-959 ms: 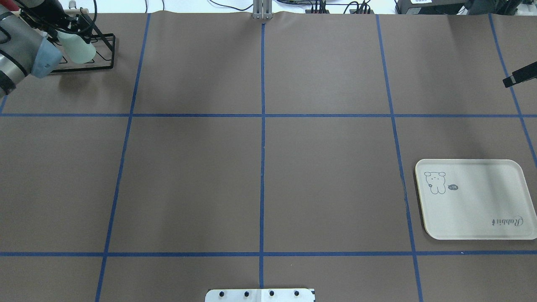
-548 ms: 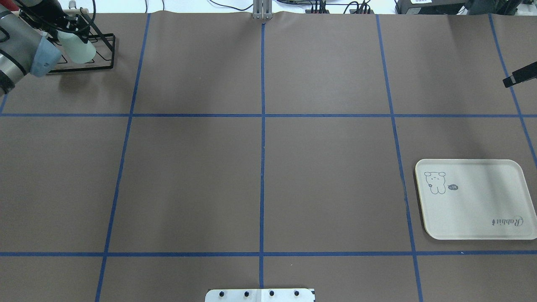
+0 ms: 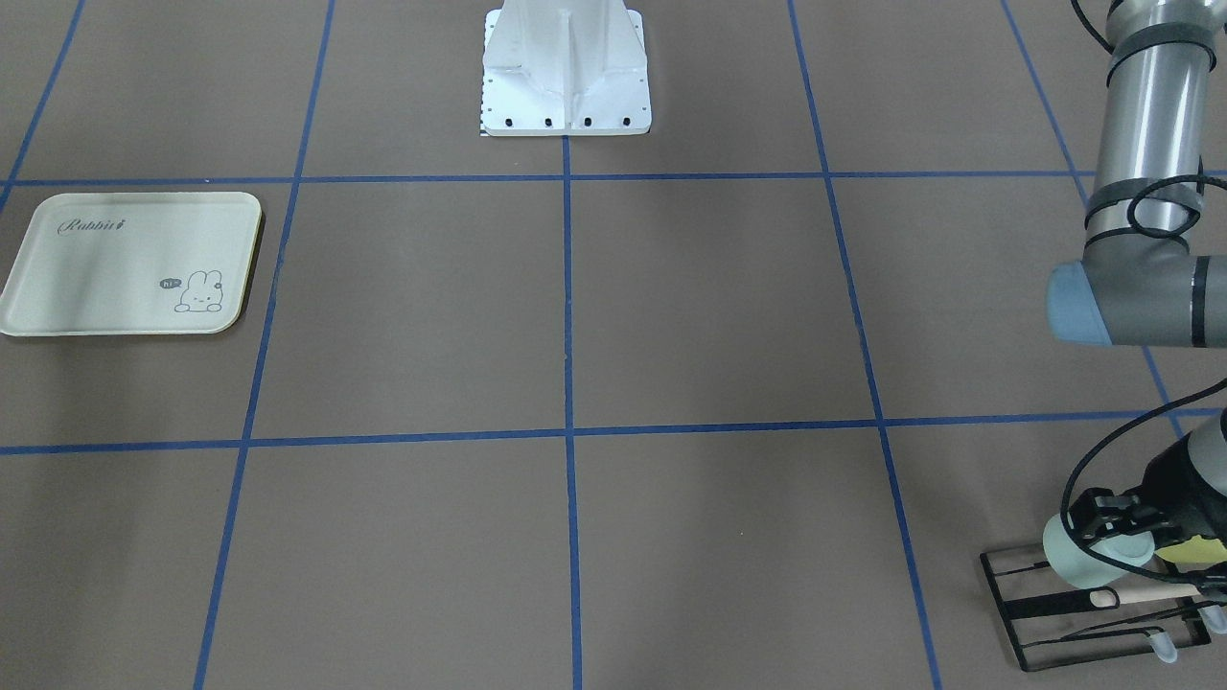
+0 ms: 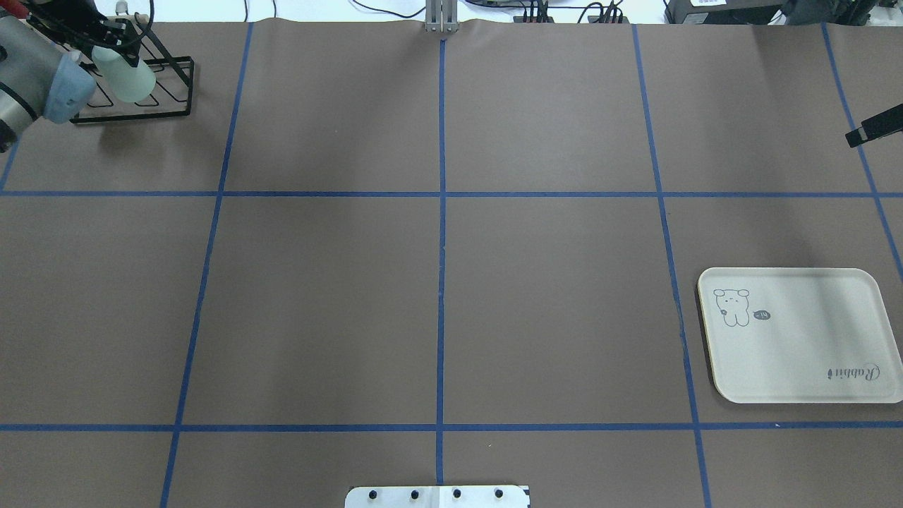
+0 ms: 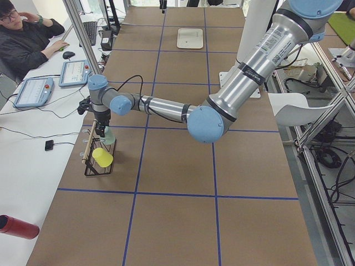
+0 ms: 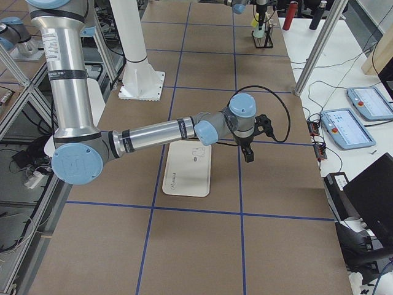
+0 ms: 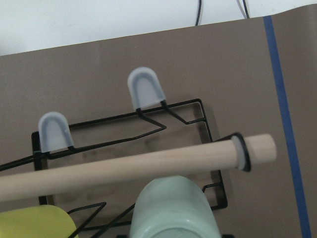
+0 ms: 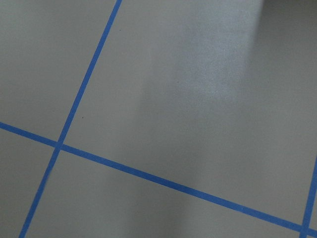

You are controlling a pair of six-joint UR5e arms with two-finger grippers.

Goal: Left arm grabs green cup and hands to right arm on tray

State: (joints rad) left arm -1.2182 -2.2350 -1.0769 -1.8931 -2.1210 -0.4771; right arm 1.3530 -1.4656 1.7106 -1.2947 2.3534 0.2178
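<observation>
The pale green cup (image 4: 127, 76) is at the black wire rack (image 4: 176, 109) in the far left corner. It also shows in the front view (image 3: 1081, 565) and, from above, in the left wrist view (image 7: 173, 213). My left gripper (image 3: 1112, 522) is shut on the green cup's upper part, with the cup tilted over the rack. The cream tray (image 4: 797, 339) with the bunny drawing lies at the near right, with nothing on it. My right gripper (image 4: 857, 135) hangs above the table beyond the tray, is open and holds nothing.
A yellow cup (image 7: 34, 223) sits on the rack beside the green one. A wooden dowel (image 7: 124, 171) runs along the rack's top, just past the green cup. The robot's white base plate (image 3: 566, 86) is at the middle near edge.
My left arm has drawn back a little toward the far left corner, and the green cup has moved with it. The right arm and the tray have not moved.
</observation>
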